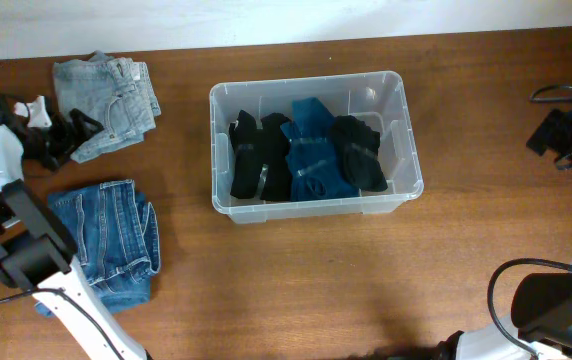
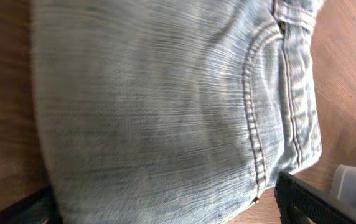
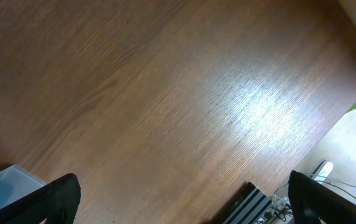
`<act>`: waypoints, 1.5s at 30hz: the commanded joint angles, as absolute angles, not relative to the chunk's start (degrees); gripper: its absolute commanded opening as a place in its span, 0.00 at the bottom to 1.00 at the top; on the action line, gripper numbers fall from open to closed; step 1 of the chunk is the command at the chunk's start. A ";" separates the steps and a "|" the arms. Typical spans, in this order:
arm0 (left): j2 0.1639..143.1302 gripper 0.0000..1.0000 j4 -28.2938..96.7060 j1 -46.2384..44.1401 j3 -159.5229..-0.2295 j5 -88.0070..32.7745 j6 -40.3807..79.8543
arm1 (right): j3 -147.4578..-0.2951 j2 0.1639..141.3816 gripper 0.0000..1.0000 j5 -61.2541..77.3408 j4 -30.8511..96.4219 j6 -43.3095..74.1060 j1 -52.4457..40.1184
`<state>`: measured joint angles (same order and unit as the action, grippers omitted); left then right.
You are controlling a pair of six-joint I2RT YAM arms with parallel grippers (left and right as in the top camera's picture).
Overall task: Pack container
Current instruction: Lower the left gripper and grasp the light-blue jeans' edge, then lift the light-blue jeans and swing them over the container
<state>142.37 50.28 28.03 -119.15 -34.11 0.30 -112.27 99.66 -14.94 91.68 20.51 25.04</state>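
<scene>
left gripper (image 2: pixel 168 208) is at the far left edge, arm reaching back, jaws spread wide. right gripper (image 3: pixel 184 199) is at the far right, jaws equally wide, gripping nothing.

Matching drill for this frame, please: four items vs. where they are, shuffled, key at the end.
1. light jeans
2. dark jeans
3. blue garment
4. right gripper

A. in the container, between black garments
B. open over bare table
C. top left in the overhead view
D. lower left in the overhead view

Pairs: 1-C, 2-D, 3-A, 4-B
</scene>
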 commanded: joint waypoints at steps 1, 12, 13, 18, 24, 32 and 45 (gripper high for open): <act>144.44 0.99 50.33 26.61 -118.41 -34.52 0.86 | -112.38 100.07 0.98 -15.62 91.70 20.36 25.15; 144.44 0.64 49.98 26.79 -118.43 -34.54 0.86 | -112.38 100.07 0.98 -15.62 91.70 20.36 25.15; 144.44 0.58 50.00 26.79 -118.43 -34.54 0.86 | -112.38 100.07 0.98 -15.62 91.70 20.36 25.15; 144.44 0.20 49.87 26.79 -118.43 -34.57 0.86 | -112.38 100.07 0.98 -15.62 91.70 20.36 25.15; 144.40 0.01 49.78 26.79 -118.45 -34.85 0.89 | -112.38 100.07 0.98 -15.62 91.70 20.36 25.15; 142.78 0.01 50.46 26.79 -122.15 -40.42 0.91 | -112.38 100.07 0.98 -15.62 91.70 20.36 25.15; 133.10 0.01 63.11 24.27 -144.79 -41.21 2.11 | -112.38 100.07 0.98 -15.62 91.70 20.36 25.15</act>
